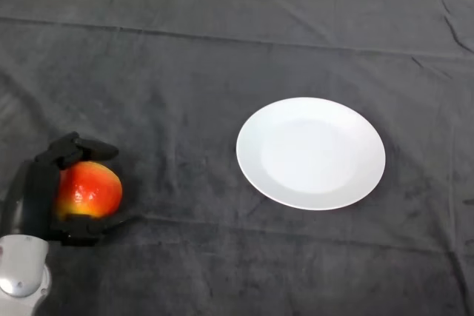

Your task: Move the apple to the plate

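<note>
A red and yellow apple (90, 190) is at the lower left of the head view, over the dark cloth. My left hand (41, 196) is shut on it: the fingers curl over its top and the thumb wraps under its lower side. A white round plate (311, 153) lies on the cloth to the right of the apple, about a plate's width away, with nothing on it. I cannot tell if the apple rests on the cloth or is lifted off it.
The dark cloth (185, 72) covers the whole table and has some folds. The table's far edge runs along the top of the view, with a light strip beyond it.
</note>
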Controlling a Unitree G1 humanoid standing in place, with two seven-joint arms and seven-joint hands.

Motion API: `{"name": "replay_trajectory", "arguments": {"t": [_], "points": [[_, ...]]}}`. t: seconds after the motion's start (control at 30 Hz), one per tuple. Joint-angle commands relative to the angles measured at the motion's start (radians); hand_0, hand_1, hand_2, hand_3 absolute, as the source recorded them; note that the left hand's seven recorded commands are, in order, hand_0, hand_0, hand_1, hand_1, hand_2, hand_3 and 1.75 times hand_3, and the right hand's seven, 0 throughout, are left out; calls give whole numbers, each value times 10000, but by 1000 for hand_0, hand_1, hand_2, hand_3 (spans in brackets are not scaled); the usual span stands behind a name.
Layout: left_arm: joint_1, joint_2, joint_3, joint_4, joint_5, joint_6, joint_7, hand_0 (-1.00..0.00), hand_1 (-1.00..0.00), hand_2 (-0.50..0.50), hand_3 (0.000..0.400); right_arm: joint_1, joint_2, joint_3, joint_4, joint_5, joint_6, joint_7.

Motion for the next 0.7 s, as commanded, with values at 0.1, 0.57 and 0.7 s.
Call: {"name": "replay_trajectory", "arguments": {"t": [0.1, 0.57, 0.7], "points": [[-854, -210, -475, -596, 418, 154, 391, -1000, -1000, 0, 400, -152, 10, -93, -413, 161, -7, -107], [-2058, -804, -1890, 375, 259, 16, 791, -1000, -1000, 0, 400, -154, 5, -93, -403, 164, -8, -103], [-2299, -849, -2183, 654, 109, -99, 790, -1000, -1000, 0, 400, -156, 2, -94, -397, 166, -8, -101]]}}
